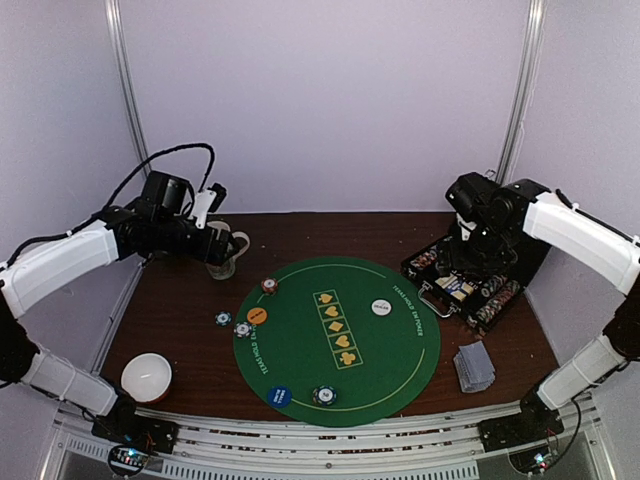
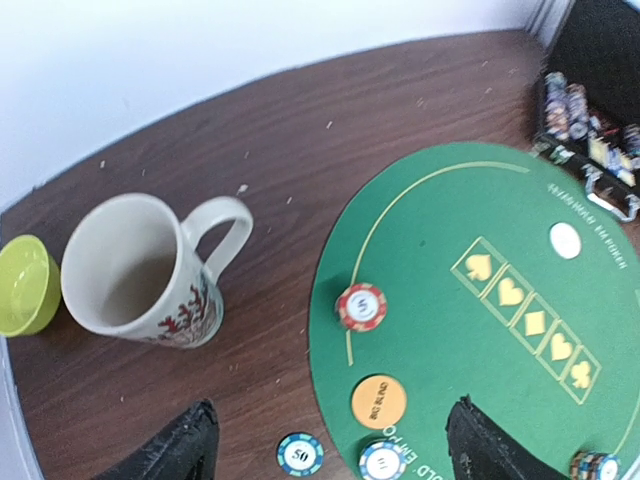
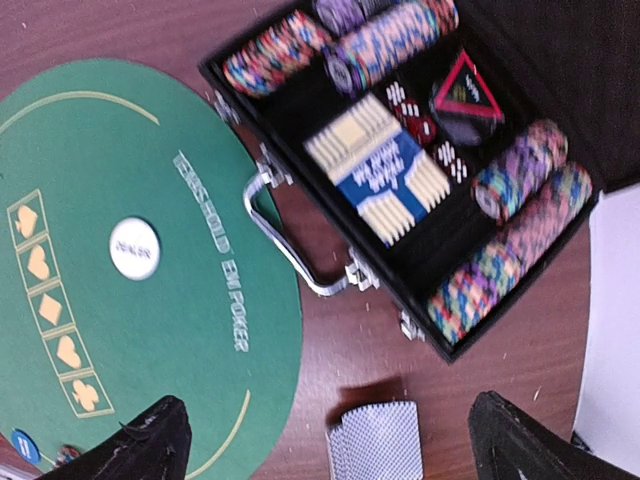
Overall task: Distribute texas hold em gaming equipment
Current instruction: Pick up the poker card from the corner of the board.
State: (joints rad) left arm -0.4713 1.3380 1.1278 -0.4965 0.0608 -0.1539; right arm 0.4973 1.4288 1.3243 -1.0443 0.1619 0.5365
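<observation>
Your left fingers (image 2: 185, 445) stand wide apart and hold nothing, up over the far left of the desk (image 1: 180, 310) beside the patterned mug (image 2: 140, 270). Your right fingers (image 3: 150, 440) are spread just as wide, also empty, above the open black case (image 3: 300, 105), which is packed with rows of mixed-colour chips.

The round green mat (image 1: 390, 360) lies mid-desk, printed with five yellow suit marks. On it you have a white dealer disc (image 1: 380, 307), an orange disc (image 1: 257, 315), a blue disc (image 1: 280, 396), a red-striped chip (image 1: 269, 286) at its far left rim and a blue-striped chip (image 1: 323, 396) at its near edge. Another chip (image 1: 243, 329) sits on the mat's left edge, with a dark one (image 1: 223, 319) just beside it on bare wood. The grey-blue-backed deck (image 1: 474, 367) lies face down right of the mat, near the case.

The desk is dark brown wood and the walls are pale lilac. A white bowl (image 1: 148, 377) sits at the near left, and a green bowl (image 2: 22, 285) just beside the mug.
</observation>
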